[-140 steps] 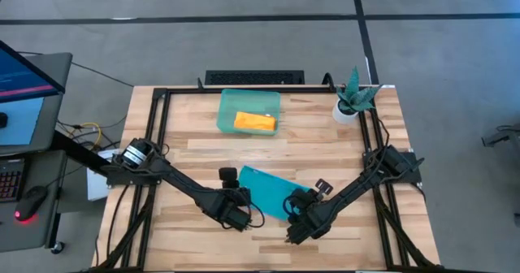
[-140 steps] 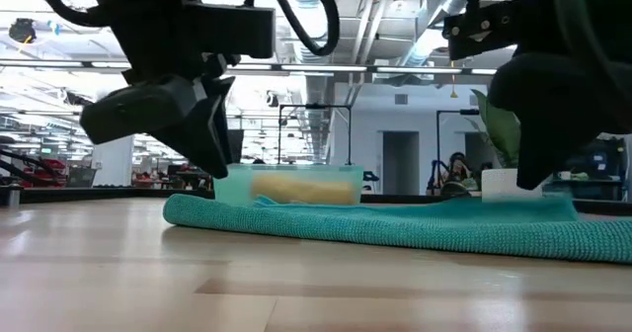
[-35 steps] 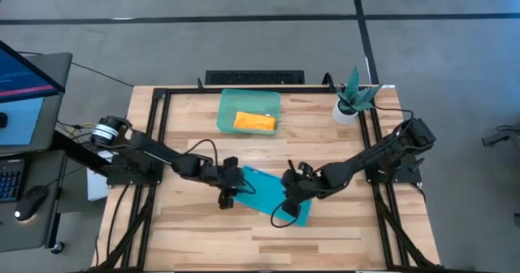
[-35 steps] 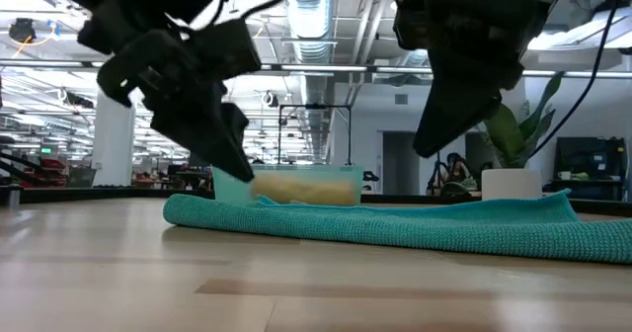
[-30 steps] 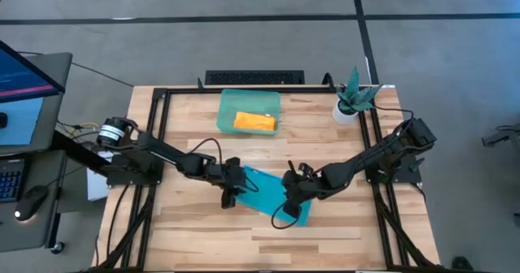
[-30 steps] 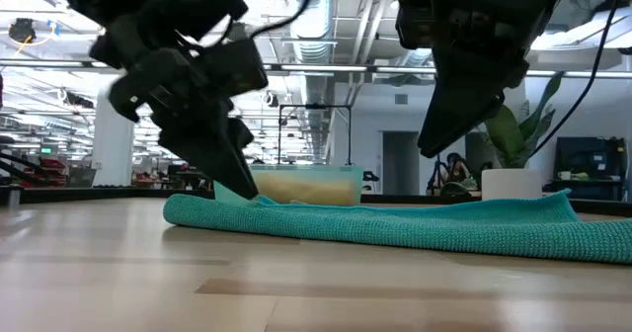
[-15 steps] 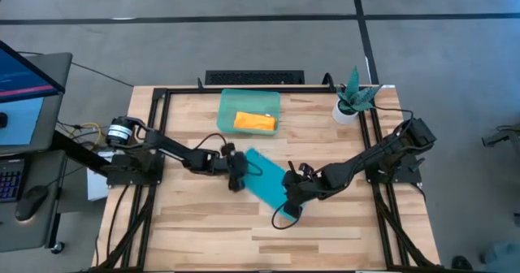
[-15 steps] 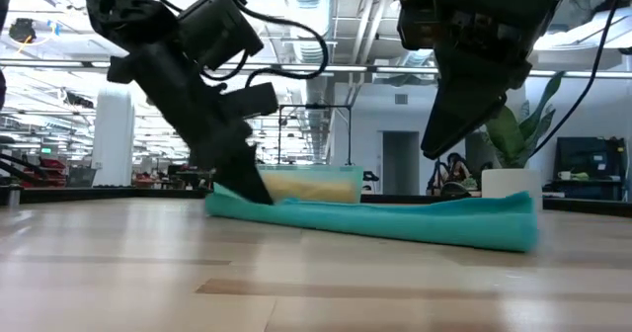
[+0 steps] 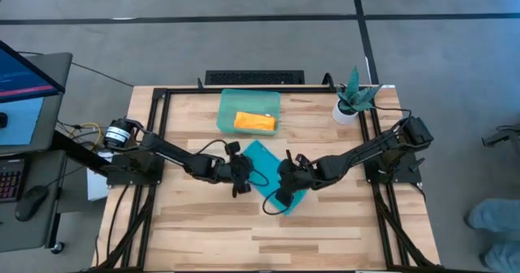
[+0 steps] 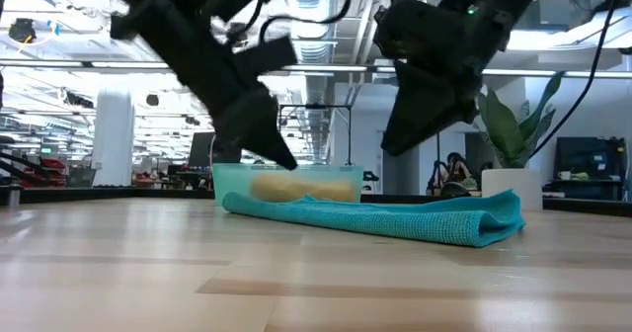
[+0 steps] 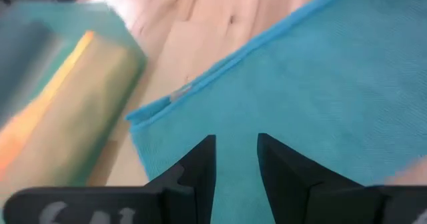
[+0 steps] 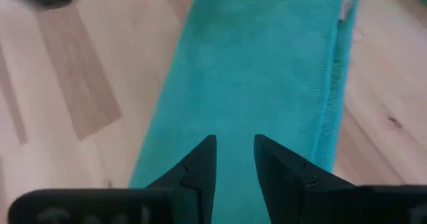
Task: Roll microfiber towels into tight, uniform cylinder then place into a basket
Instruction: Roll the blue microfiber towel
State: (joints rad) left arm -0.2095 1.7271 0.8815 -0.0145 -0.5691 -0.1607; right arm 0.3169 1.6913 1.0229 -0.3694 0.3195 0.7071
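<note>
The teal-blue towel (image 9: 275,179) lies flat on the table as a folded strip, running slantwise from far left to near right. In the low view the towel (image 10: 385,218) rests on the wood. My left gripper (image 9: 243,178) hangs open just above the strip's left side (image 11: 235,151). Above its right part my right gripper (image 9: 281,193) also stands open (image 12: 235,151). In the low view both sets of fingertips (image 10: 286,162) (image 10: 387,150) are clear of the cloth. The orange towel (image 9: 255,122) lies rolled in the pale-green basket (image 9: 227,102).
A white pot with a green plant (image 9: 353,99) stands at the far right corner. Black frame rails (image 9: 159,135) run along the table's left and right sides. Bare wood lies along the near edge (image 9: 244,236).
My left gripper dragged the teal towel's left end toward the far edge, so the strip turned about on the table. It then rose off the cloth and tipped. My right gripper shifted a little toward the table's left, staying above the towel.
</note>
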